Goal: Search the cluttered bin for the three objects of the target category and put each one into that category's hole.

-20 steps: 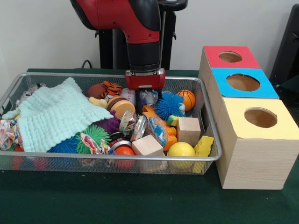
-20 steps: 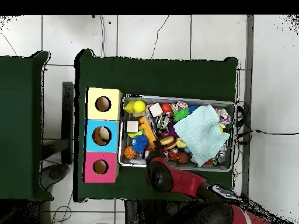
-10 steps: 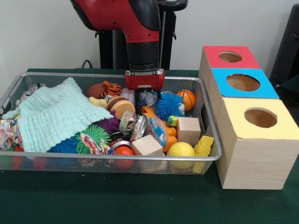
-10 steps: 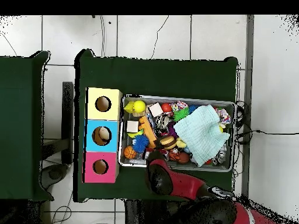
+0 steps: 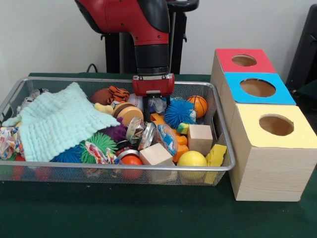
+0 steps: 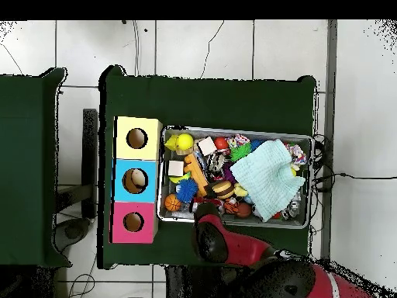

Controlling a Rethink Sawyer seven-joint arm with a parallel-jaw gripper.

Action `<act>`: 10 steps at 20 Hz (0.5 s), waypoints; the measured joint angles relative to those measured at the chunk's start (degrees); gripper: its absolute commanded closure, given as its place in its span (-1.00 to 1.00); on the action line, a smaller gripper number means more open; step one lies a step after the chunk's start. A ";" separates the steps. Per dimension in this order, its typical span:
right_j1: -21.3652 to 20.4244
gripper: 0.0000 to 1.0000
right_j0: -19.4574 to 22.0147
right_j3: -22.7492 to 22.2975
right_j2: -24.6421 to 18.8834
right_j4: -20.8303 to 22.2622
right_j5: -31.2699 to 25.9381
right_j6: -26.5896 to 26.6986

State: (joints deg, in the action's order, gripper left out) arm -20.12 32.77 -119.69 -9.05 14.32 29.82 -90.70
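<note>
Wire-mesh bin crammed with toys on the green worktop. Target category not identifiable from the views. Near the gripper: blue spiky ball at about 4 o'clock of it in the front view, mini basketball at 3 o'clock just past that ball, plush tiger at 9 o'clock, round wooden disc at 7 o'clock. Toward the near rim: two wooden cubes, a yellow ball, an orange ball, a green spiky ball. Mint knitted cloth draped over the left half. Gripper low at the bin's far side, tips hidden among crinkled wrappers; whether apart or together, cannot tell. Outside the bin at 3 o'clock, three wooden boxes with round holes: red-topped, blue-topped, yellow-topped.
</note>
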 measured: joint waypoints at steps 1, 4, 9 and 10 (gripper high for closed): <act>0.05 1.00 0.02 -0.01 0.00 0.00 0.18 0.00; 0.12 1.00 0.06 -0.01 -0.01 0.00 0.29 0.00; 0.12 1.00 0.08 -0.01 -0.02 0.00 0.29 0.00; 0.12 1.00 0.08 -0.01 -0.02 0.00 0.29 0.00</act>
State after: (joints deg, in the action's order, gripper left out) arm -20.00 32.86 -119.70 -9.06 14.32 30.11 -90.70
